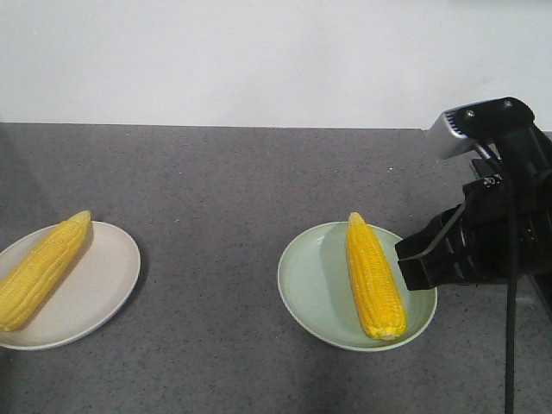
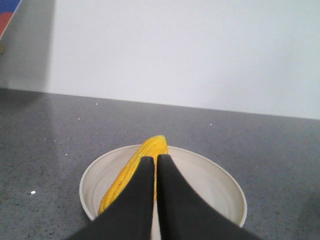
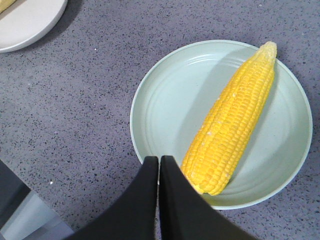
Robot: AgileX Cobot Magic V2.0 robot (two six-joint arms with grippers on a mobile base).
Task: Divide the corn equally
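- Yellow cobs are lying one to a plate in the exterior front view: one cob (image 1: 40, 270) on the cream plate (image 1: 102, 293) at the left, another cob (image 1: 374, 276) on the pale green plate (image 1: 310, 285). Both are resting on the grey worktop (image 1: 216, 190), so the split is looking even already.
- The right hand (image 1: 420, 259) is hovering just beside the green plate's right rim, making it the nearer arm to that cob, whose long axis is running front to back.
- From the left wrist, the left hand (image 2: 154, 170) is showing its fingers pressed together, gripping nothing, with the cob lying diagonally just ahead.
- From the right wrist, the right hand is likewise closed and empty, its cob lying just to the right, tip pointing away.
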